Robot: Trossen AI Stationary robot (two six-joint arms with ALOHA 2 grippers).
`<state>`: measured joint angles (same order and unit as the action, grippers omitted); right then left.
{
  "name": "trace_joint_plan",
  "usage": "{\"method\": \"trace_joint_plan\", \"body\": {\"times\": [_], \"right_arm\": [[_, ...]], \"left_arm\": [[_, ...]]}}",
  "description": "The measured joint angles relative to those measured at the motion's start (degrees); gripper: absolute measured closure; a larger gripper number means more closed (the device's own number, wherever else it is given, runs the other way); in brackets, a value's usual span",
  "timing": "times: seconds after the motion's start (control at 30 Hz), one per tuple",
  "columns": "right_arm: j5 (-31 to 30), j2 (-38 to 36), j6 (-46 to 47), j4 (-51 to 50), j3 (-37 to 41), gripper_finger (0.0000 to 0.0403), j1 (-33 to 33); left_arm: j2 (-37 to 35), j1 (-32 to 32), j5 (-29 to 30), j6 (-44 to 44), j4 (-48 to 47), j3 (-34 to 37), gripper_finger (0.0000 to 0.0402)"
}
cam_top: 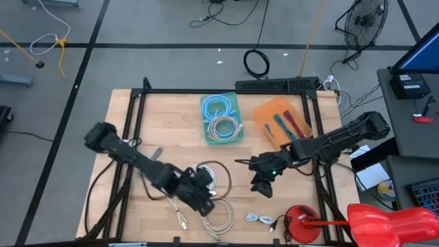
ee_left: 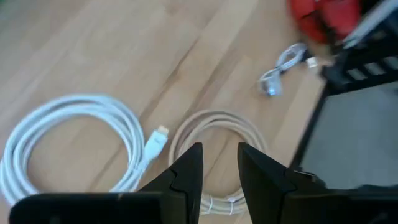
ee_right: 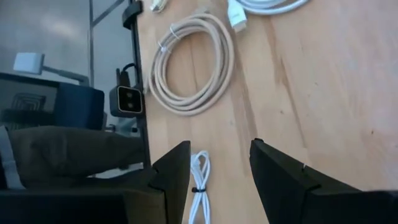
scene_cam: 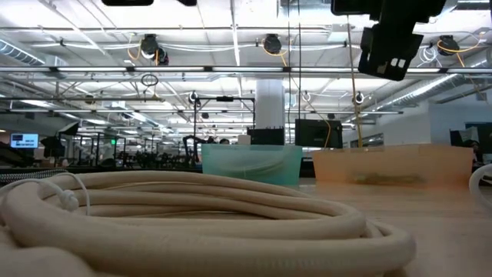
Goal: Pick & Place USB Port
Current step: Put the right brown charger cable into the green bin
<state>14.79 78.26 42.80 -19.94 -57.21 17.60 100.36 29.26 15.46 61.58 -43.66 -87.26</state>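
Several USB cables lie flat on the wooden table. There is a white coil [cam_top: 212, 175] [ee_left: 68, 143], a beige coil [cam_top: 221, 218] [ee_left: 217, 134] [ee_right: 189, 62] and a small tied white cable [cam_top: 260, 219] [ee_right: 200, 180] [ee_left: 283, 65]. My left gripper [cam_top: 206, 206] [ee_left: 221, 168] hangs open above the table between the white and beige coils and holds nothing. My right gripper [cam_top: 263, 191] [ee_right: 221, 168] is open too, slanting down above the small white cable without touching it.
A blue tray [cam_top: 221, 118] with coiled cables and an orange tray [cam_top: 281, 120] stand at the table's far side. A red round object [cam_top: 302, 223] sits near the front right corner. The black frame rails [cam_top: 322, 178] run along the table's sides. The beige coil [scene_cam: 192, 215] fills the low view's foreground.
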Motion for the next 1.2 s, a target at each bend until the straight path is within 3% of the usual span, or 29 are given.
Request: {"method": "trace_joint_plan", "body": {"times": [0.17, 0.33, 0.5, 0.7, 0.97, 1.2], "right_arm": [[0.04, -0.02, -0.21, -0.44, 0.00, 0.0248, 1.97], [-0.25, -0.02, 0.30, -2.84, 0.00, 0.0248, 5.08], [-2.93, -0.02, 0.51, -4.42, 0.00, 0.0248, 8.48], [-3.29, -0.02, 1.38, -4.40, 0.00, 0.0248, 10.11], [-4.46, -0.02, 1.52, -4.21, 0.00, 0.0248, 11.05], [-4.50, -0.02, 1.96, -3.88, 0.00, 0.0248, 11.03]], "left_arm": [[9.82, 1.19, -5.22, 8.83, -10.29, -9.07, 0.0300], [14.80, 3.42, -11.64, 19.40, -6.89, -9.56, 0.0300], [17.04, 5.34, -12.42, 28.29, -4.00, -9.56, 0.0300], [17.81, 6.81, -13.03, 36.87, -7.33, -9.58, 0.0300], [18.60, 5.69, -13.97, 39.71, -9.29, -9.50, 0.0289], [18.64, 3.29, -17.98, 40.23, -6.83, -4.88, 0.0219]]}}
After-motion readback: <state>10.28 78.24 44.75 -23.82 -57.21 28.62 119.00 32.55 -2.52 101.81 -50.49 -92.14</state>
